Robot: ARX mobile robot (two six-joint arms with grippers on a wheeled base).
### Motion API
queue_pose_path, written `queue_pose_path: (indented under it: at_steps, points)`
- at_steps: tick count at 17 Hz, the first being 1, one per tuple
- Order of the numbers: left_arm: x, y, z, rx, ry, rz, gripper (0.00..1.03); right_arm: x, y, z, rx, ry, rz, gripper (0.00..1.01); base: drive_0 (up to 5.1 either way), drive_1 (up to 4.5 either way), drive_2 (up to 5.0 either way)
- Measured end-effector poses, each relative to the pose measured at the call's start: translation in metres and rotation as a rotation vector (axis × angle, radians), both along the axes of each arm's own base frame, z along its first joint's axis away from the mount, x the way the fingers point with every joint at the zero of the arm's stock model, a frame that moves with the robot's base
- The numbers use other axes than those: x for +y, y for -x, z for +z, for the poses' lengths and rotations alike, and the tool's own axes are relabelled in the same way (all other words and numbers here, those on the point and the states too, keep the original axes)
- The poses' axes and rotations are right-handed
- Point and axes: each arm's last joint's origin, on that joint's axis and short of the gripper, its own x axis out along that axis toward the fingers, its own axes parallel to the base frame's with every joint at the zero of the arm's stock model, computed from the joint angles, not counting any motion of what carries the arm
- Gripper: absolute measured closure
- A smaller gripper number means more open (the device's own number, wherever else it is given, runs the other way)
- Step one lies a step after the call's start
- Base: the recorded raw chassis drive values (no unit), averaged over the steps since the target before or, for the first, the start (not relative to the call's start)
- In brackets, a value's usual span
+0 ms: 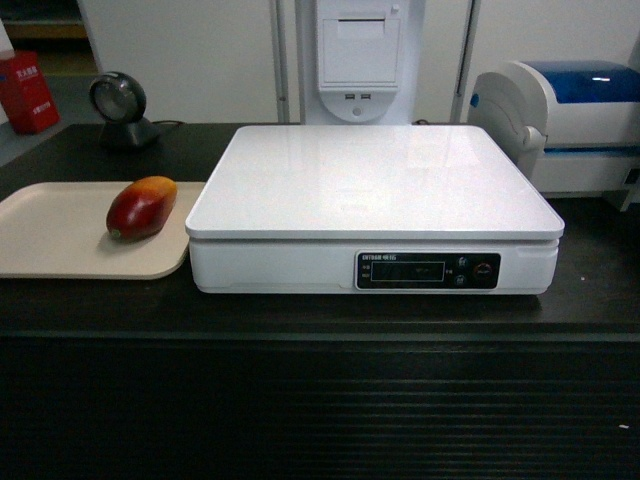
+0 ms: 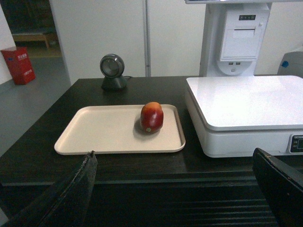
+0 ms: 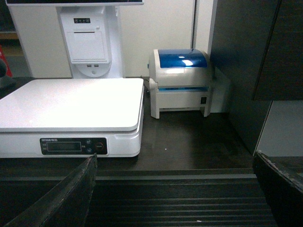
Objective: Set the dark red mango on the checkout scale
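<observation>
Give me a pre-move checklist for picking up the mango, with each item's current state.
1. Dark red mango reachable and unobstructed: ok; it lies alone on the beige tray, left of the scale.
2. Scale platform free for the fruit: ok; nothing rests on its white top.
3. Left hand open and empty: ok; its fingers stand wide apart, short of the tray.
4. Right hand out of the way: ok; open, empty, low in front of the checkout.
5. Scale display zeroed: cannot tell; the digits are unreadable.
6. Mango stable on the tray: ok; it rests on its side, away from the rim.
</observation>
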Motion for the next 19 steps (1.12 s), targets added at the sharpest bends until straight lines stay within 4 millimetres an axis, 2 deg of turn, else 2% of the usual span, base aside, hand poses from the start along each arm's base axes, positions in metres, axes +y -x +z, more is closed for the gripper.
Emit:
queue_pose_path:
  at_steps: [19]
  points:
    - [0.0,0.0,-0.0001,0.001,0.0,0.0,0.05,0.0,0.0,0.0,0.0,0.0,0.0,0.03,0.0,0.0,0.0]
